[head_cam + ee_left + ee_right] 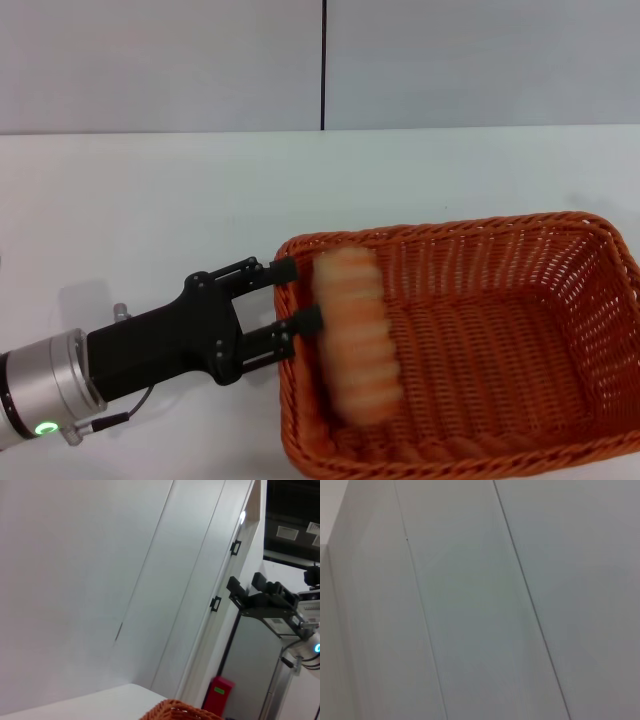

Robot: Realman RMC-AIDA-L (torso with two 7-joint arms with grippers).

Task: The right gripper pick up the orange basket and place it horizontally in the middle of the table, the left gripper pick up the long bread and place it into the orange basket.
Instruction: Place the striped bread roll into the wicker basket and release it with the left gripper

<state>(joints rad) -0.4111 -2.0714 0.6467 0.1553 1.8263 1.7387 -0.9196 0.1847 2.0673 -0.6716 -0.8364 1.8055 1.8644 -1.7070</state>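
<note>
White table fills the head view; orange basket sits lower right of frame, long side across, wicker openwork, likely light and stiff, braided rim the obvious hold. Left gripper reaches in from lower left, fingertips at the basket's left rim, fingers spread apart and not clamping anything. Long bread is blurred just beside the fingertips, inside the basket's left end, probably dropping or just released; looks like a light, ridged toy loaf, best pinched across its middle. Right gripper shows only in the left wrist view, raised well off, fingers apart. No readable writing or brands.
</note>
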